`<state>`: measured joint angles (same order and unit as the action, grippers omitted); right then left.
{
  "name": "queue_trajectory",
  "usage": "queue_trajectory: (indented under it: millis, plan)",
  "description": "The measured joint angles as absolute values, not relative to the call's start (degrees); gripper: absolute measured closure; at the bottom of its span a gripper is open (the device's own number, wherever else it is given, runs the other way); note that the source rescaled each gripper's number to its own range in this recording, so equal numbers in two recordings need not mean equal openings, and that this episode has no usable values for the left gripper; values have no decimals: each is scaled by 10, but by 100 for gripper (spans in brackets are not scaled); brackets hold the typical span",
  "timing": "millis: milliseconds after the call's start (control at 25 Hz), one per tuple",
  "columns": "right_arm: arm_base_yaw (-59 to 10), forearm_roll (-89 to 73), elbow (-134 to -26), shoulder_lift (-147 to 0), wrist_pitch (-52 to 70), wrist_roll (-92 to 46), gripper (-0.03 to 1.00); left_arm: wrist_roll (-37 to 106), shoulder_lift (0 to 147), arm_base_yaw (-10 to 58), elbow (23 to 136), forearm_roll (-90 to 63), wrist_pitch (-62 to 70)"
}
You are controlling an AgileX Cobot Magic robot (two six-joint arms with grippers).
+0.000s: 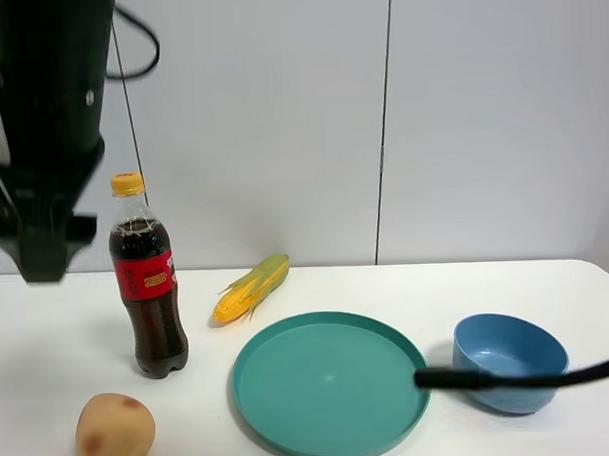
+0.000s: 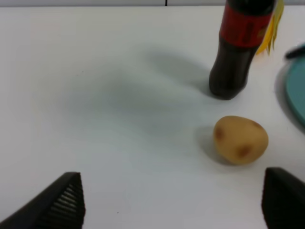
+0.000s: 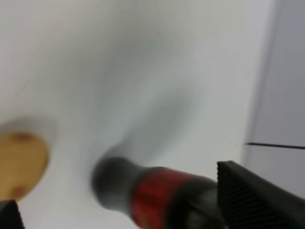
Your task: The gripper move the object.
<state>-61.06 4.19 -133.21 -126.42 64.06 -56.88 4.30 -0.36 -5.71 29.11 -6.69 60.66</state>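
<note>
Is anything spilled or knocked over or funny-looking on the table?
Nothing is spilled. The cola bottle stands upright and capped. The only odd thing is a black cable crossing in front of the blue bowl to the green plate.

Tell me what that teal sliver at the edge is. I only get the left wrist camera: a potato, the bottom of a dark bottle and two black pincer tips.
Observer: It is a round teal plate, lying to the right of the bottle in the high view.
Operator: Is there anything past the plate?
Observer: Yes, a blue bowl stands just to the right of it.
Operator: And the yellow wisps behind the bottle?
Observer: Those belong to a corn cob, lying farther back between the bottle and the plate.
</note>
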Motion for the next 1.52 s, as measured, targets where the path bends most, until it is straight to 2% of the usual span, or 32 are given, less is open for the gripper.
queue_trajectory:
  millis: [480, 720, 960, 1120, 1320, 1400, 1520]
  plan:
    - [-611, 51, -1332, -1007, 636, -374, 25, 43, -4, -57, 291, -67, 607]
    - [-615, 206, -1290, -924, 686, -215, 9, 43, -4, -57, 291, -67, 607]
    - [-615, 311, -1111, -804, 696, -83, 7, 43, -4, -57, 291, -67, 607]
    - [-616, 318, -946, -707, 695, -50, 7, 43, -4, -57, 291, -67, 607]
    - [-612, 290, -736, -601, 621, -21, 7, 43, -4, -57, 291, -67, 607]
    - [-589, 261, -695, -581, 595, 0, 7, 43, -4, -57, 291, -67, 607]
    - [-507, 224, -672, -575, 580, 32, 7, 43, -4, -57, 291, -67, 607]
